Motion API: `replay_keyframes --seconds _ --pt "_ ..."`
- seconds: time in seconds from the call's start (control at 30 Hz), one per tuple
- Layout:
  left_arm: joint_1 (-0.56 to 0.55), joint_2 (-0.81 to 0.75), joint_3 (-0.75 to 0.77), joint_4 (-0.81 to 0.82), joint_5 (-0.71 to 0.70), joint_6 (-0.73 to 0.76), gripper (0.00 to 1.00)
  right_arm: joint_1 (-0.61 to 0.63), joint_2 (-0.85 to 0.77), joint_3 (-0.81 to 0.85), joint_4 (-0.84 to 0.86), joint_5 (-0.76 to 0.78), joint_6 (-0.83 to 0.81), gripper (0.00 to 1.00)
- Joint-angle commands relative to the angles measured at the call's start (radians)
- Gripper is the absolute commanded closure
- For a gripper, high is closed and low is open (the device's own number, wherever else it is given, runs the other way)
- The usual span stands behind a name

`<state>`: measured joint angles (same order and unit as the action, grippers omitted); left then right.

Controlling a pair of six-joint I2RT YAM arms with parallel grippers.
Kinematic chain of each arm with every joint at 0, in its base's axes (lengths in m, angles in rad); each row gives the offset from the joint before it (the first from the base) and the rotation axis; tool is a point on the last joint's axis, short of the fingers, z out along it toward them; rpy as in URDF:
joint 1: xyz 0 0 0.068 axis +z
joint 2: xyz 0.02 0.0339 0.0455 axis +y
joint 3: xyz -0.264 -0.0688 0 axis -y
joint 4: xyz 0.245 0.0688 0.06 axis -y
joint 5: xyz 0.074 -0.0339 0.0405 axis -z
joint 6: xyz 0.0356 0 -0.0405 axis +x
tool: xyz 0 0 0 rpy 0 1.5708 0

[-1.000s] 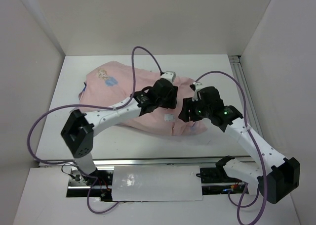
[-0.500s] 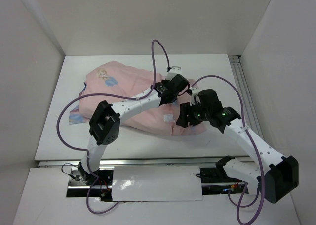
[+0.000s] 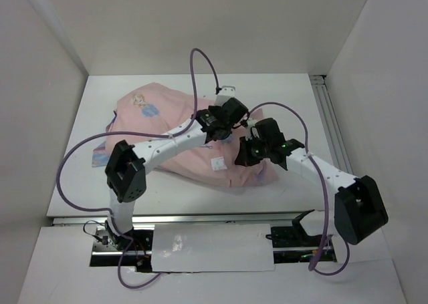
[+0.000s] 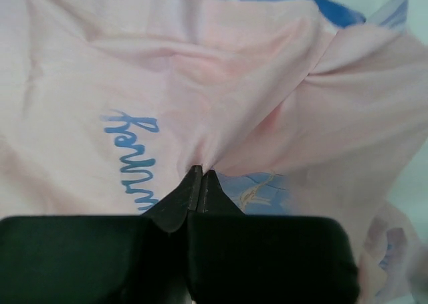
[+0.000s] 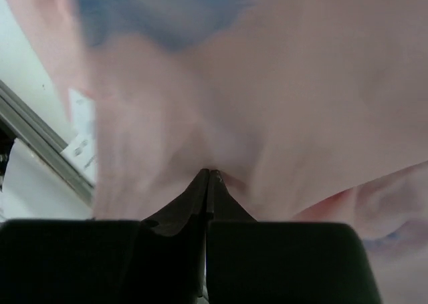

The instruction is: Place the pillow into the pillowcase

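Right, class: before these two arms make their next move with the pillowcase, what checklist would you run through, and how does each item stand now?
1. Is the left hand shut on a pinch of the pillowcase? Ok.
2. Is the right hand shut on the pink fabric? Ok.
3. Does the pillowcase lie wholly on the table? Ok.
4. Is the pillow fully inside? Cannot tell: the case bulges, but no white cushion shows.
5. Is the opening of the case found? Cannot tell: no view shows it clearly.

Left end effector [image 4: 201, 174], right end effector [image 5: 208, 177]: both closed.
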<state>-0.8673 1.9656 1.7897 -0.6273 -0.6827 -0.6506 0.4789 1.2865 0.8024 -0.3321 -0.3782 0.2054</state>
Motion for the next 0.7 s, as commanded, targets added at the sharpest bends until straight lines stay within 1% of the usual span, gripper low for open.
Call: replay_keyframes --seconds 0.0,0.03,0.1,0.17,0.2,0.23,0.37,0.4,0.47,0.5,0.53,0.57,0.63,0.67 --pt "-0.010 -0.155 -0.041 0.018 -0.040 0.031 1.00 -0.002 0.043 0.049 0.154 -0.015 -0.009 1.00" --pt "-0.010 -0.172 -0.050 0.027 -0.040 0.031 1.00 -0.002 0.069 0.073 0.154 -0.002 -0.009 1.00" --pt "-0.010 -0.223 -0.076 0.038 0.003 0.051 1.00 -0.002 0.092 0.083 0.165 0.025 0.002 1.00" --pt "-0.010 -0.250 -0.085 0.061 0.043 0.095 0.99 -0.002 0.118 0.093 0.204 0.025 0.002 1.00" --pt "-0.010 -0.263 -0.096 0.073 0.078 0.126 0.96 -0.002 0.129 0.093 0.217 0.025 0.014 1.00" --pt "-0.010 -0.272 -0.096 0.084 0.089 0.126 0.93 -0.002 0.141 0.093 0.228 0.025 0.025 1.00" --pt "-0.010 -0.295 -0.096 0.084 0.092 0.149 0.83 -0.002 0.206 0.104 0.248 0.015 0.037 1.00" --pt "-0.010 -0.306 -0.107 0.084 0.092 0.164 0.68 -0.002 0.224 0.104 0.248 0.015 0.037 1.00" --pt "-0.010 -0.306 -0.118 0.095 0.092 0.174 0.48 -0.002 0.224 0.104 0.248 0.005 0.046 1.00" --pt "-0.010 -0.306 -0.127 0.095 0.092 0.174 0.42 -0.002 0.224 0.104 0.248 0.005 0.046 1.00" --pt "-0.010 -0.294 -0.127 0.081 0.092 0.174 0.42 -0.002 0.224 0.104 0.257 -0.004 0.046 1.00" --pt "-0.010 -0.294 -0.127 0.068 0.103 0.163 0.44 -0.002 0.197 0.095 0.257 -0.004 0.046 1.00" --pt "-0.010 -0.284 -0.127 0.067 0.138 0.163 0.55 -0.002 0.179 0.086 0.289 0.005 0.060 1.00" --pt "-0.010 -0.284 -0.127 0.067 0.191 0.172 0.59 -0.002 0.178 0.086 0.289 0.005 0.069 1.00"
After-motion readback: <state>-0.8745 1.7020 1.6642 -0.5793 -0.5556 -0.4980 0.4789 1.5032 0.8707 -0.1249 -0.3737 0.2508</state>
